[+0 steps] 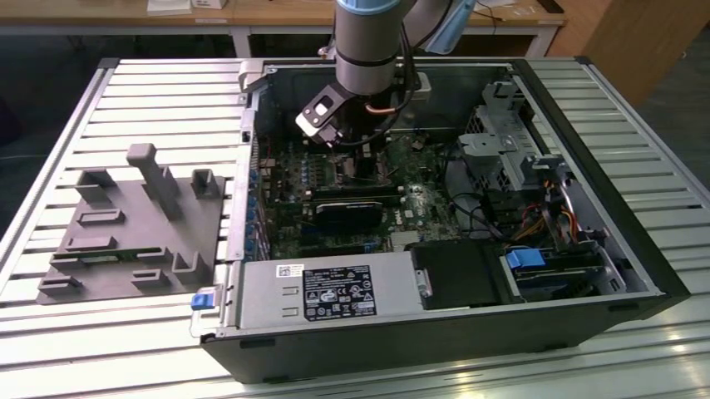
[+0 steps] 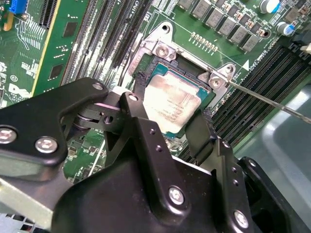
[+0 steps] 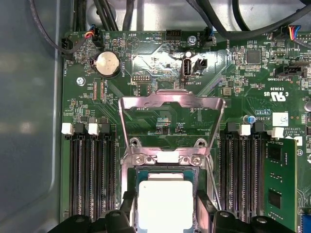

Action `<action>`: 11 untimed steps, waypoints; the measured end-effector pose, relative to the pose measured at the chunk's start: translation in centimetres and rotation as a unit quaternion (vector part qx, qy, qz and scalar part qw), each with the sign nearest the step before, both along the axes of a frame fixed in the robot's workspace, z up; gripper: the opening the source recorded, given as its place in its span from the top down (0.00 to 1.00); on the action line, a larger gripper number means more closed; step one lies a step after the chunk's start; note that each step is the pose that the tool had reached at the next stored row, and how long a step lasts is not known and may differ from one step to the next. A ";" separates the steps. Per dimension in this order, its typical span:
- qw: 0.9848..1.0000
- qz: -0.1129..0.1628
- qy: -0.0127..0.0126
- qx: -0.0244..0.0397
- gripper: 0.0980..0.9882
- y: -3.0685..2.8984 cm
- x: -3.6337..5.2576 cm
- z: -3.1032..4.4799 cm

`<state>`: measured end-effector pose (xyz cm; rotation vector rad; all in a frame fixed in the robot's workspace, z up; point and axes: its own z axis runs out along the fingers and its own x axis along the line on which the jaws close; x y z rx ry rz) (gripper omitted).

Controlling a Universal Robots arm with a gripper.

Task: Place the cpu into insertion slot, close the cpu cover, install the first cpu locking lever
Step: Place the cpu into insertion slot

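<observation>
The cpu (image 2: 170,104), a flat square chip with a dull silver top, lies in or just over the insertion slot (image 3: 166,175) on the green motherboard. My gripper (image 2: 170,99) straddles it, with a black finger (image 2: 138,82) beside one edge and the other beside the opposite edge, open around the chip. The first wrist view shows the same open gripper around the cpu (image 3: 165,204). The cpu cover (image 3: 172,101), a silvery frame with a square window, stands swung open behind the socket. A thin locking lever (image 2: 272,99) sticks out beside the socket. In the exterior view my gripper (image 1: 352,166) reaches down into the open computer case.
Memory slots (image 3: 90,179) flank the socket on both sides, and an expansion card (image 3: 279,184) stands close by. The case walls (image 1: 621,274), a power supply (image 1: 322,291) and cables (image 1: 488,216) surround the board. A grey fixture (image 1: 133,224) lies on the slatted table.
</observation>
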<state>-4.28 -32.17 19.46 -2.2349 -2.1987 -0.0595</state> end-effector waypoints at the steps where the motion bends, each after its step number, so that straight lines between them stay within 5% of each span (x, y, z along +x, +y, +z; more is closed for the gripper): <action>1: 1.000 0.000 0.000 0.000 0.43 0.00 0.00 0.08; 9: 1.000 0.000 0.000 0.000 0.43 0.00 0.00 0.22; 11: 1.000 0.000 0.000 0.000 0.52 0.00 0.00 0.22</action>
